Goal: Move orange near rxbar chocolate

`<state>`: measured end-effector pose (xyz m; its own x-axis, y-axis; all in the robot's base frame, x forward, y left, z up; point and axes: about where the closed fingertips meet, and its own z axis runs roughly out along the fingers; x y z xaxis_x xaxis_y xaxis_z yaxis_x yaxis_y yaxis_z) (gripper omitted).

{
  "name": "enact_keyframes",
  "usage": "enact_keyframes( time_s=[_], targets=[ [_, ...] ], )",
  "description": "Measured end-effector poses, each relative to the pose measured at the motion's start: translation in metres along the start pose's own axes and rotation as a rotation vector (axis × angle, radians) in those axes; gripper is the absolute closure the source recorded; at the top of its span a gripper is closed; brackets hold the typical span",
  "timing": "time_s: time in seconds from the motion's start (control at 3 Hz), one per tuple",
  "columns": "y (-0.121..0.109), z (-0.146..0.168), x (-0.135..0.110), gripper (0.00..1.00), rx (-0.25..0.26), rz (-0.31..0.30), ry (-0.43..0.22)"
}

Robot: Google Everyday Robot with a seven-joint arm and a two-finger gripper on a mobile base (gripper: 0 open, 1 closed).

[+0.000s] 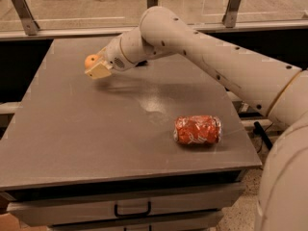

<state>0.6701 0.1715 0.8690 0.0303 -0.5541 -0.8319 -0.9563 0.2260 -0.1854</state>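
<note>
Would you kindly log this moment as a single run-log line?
end effector: over back left of table, shut on orange | orange: appears lifted off surface | red can: on its side, front right

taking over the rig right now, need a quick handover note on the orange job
gripper: above the far left of the table, shut on the orange, held off the surface.
rxbar chocolate: not clearly in view; a dark sliver under the wrist may be it.
red can: lying front right, not part of the job.
done: orange grasped, lifted. left: carry it beside the bar, set down, release.
</note>
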Motion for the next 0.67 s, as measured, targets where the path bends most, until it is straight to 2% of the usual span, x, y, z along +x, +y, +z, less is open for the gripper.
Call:
enact_keyframes(
  time_s=[0.33, 0.67],
  targets=[
    [0.0, 0.0, 0.0, 1.0, 0.0, 0.0, 0.0],
    [-0.016, -0.018, 0.014, 1.0, 0.072, 0.011, 0.032]
  ],
)
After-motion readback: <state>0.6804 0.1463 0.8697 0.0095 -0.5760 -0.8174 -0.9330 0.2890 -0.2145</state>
